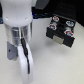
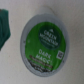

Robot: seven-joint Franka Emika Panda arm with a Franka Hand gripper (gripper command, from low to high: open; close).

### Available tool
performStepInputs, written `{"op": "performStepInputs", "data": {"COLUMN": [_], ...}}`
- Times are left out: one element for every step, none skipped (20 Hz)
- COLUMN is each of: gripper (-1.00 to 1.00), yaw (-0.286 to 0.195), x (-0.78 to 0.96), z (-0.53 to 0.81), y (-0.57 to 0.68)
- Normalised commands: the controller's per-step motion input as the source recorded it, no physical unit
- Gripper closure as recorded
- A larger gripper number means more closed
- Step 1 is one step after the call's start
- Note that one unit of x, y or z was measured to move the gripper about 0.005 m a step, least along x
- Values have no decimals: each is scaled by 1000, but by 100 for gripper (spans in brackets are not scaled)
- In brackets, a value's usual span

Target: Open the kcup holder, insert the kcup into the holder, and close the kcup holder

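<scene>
The kcup, a round pod with a bright green printed top and a whitish rim, lies on the pale table and fills most of the wrist view, seen from straight above. No fingers show in that view. In the exterior view the white arm and my gripper stand large in the foreground and hide the kcup. The fingers are not clear there, so open or shut cannot be told. The kcup holder, a black boxy unit with a pale plate on its front, sits at the exterior view's right, apart from the arm.
A dark green object lies beside the kcup at the edge of the wrist view. A dark surface borders the pale table at the back of the exterior view.
</scene>
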Motion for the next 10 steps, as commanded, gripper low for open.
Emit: {"op": "performStepInputs", "data": {"gripper": [-100,-100,-100,-100,-100,-100,-100,-100,-100,-100], "yaw": [-99,-95,-98,0,0,0,0,0,0,1], "x": [424,405,389,77,206,274,314,311,289,274], "z": [14,19,17,0,0,23,51,57,34,20], "y": [2,21,36,26,200,320,380,406,394,397]}}
